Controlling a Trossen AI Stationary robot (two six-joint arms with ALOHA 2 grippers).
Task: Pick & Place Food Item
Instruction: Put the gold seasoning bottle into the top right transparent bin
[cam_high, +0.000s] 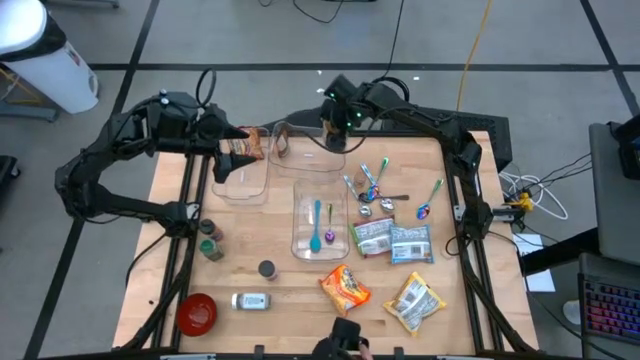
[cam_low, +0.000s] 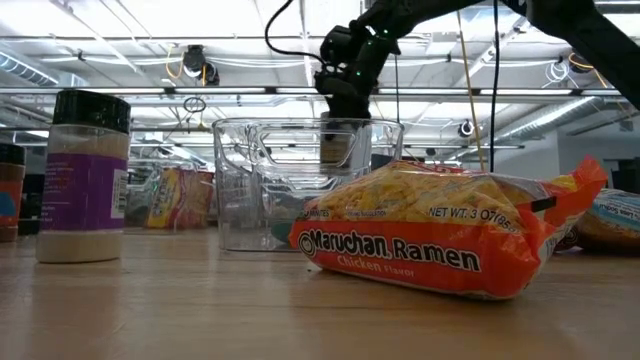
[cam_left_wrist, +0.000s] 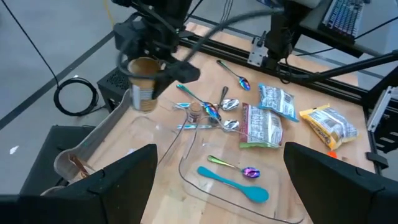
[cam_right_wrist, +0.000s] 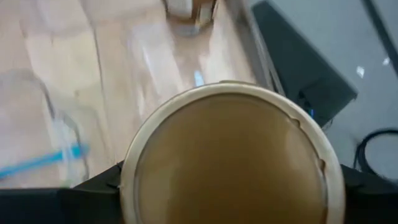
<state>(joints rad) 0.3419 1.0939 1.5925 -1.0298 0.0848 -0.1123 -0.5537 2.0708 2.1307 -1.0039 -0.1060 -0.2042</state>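
Gripping a tan-lidded can (cam_right_wrist: 230, 155) between its fingers, the right gripper (cam_right_wrist: 230, 186) hangs above the table (cam_high: 290, 285) (far edge); the left gripper (cam_left_wrist: 217, 180) stands spread.

We see a grey floor (cam_high: 250, 30) crossed by dark seam lines, cables (cam_high: 545, 185) trailing right of the wooden table (cam_high: 290, 295), and a white bin (cam_high: 45, 60) top left. Low view: ceiling beams (cam_low: 150, 92) and bright overhead lighting.

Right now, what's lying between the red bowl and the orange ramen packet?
A small pale bottle lies on its side between the red bowl and the orange ramen packet, apart from both. The high view shows it.
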